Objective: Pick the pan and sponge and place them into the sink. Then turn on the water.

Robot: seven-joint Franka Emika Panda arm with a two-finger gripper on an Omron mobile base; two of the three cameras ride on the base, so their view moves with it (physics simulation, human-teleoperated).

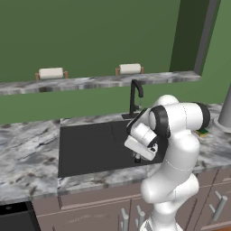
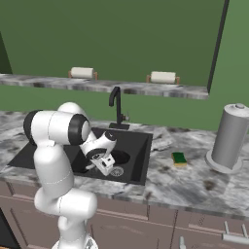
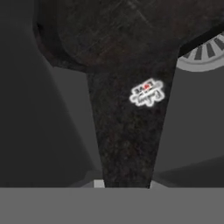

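Pan (image 3: 127, 87) sits low in the sink (image 2: 138, 160), handle running to 6 o'clock in hand view into my gripper (image 3: 124, 183), clamped on it. White logo on handle, unreadable. Drain (image 3: 205, 54) at 2 o'clock. Sponge (image 2: 179, 158) on counter (image 2: 194, 185), at 3 o'clock from the basin.

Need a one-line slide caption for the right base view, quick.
White arm's claw lowered into the rectangular black sink at the round black frying pan; small yellow-green sponge waits on the grey marbled countertop.

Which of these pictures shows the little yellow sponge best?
The right base view: the sponge lies in plain sight on the counter right of the sink. In the left base view the arm hides most of it.
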